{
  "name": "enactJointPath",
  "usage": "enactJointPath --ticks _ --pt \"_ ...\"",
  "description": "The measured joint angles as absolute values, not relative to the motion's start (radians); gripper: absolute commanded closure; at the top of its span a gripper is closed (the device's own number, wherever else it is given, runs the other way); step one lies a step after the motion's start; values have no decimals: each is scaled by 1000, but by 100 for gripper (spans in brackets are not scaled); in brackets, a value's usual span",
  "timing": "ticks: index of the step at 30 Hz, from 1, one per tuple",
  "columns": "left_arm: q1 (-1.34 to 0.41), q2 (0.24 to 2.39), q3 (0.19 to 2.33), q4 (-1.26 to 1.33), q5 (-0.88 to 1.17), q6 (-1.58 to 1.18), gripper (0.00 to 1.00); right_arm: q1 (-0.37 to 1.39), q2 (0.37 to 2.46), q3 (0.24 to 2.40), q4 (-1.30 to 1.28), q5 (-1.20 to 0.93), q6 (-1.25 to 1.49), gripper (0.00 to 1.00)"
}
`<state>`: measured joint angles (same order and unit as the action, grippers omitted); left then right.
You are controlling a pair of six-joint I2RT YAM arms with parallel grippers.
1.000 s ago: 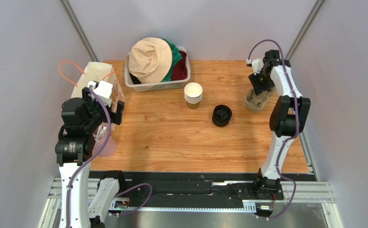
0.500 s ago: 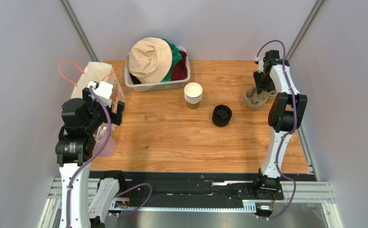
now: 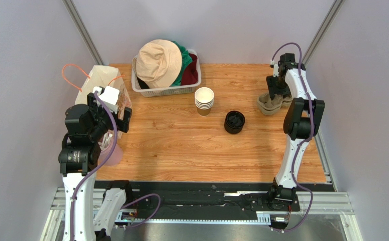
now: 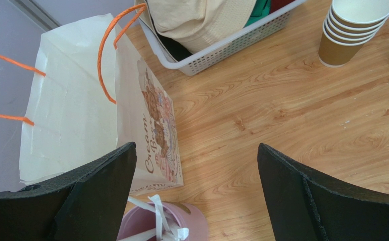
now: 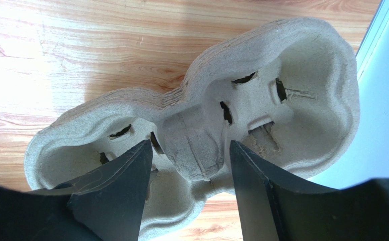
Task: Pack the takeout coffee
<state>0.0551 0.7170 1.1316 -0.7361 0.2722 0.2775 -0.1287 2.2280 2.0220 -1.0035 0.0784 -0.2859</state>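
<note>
Right pincer [image 5: 189,150] hangs spread astride the middle ridge of the carrier [image 5: 302,75]; left pincer [image 4: 196,150] is spread too. Cups [image 3: 204,100] stand stacked, unlidded, well left of the carrier. Nested carriers may lift together when pinched.

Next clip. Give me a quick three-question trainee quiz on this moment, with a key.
1. True or false: the right pincer is open, straddling the centre ridge of the pulp cup carrier.
2. What lies on top of the white basket? A) tan hat B) plate C) book
3. Fill in: in the top view, the stack of black lids stands to the ___ of the stacked paper cups.
Key: 1 true; 2 A; 3 right.
</note>
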Motion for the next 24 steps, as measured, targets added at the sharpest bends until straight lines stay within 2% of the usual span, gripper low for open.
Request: enactJointPath --ticks 3,7,11,24 --pt "55 717 1132 -736 273 278 1 -129 2228 2010 -1000 79 -290 40" --pt "55 717 1132 -736 273 278 1 -129 2228 2003 -1000 81 -297 53" --pt "55 717 1132 -736 273 278 1 -129 2228 2001 -997 86 -303 57" --pt "55 723 1132 -736 276 278 1 -129 2202 1992 -984 102 -311 56"
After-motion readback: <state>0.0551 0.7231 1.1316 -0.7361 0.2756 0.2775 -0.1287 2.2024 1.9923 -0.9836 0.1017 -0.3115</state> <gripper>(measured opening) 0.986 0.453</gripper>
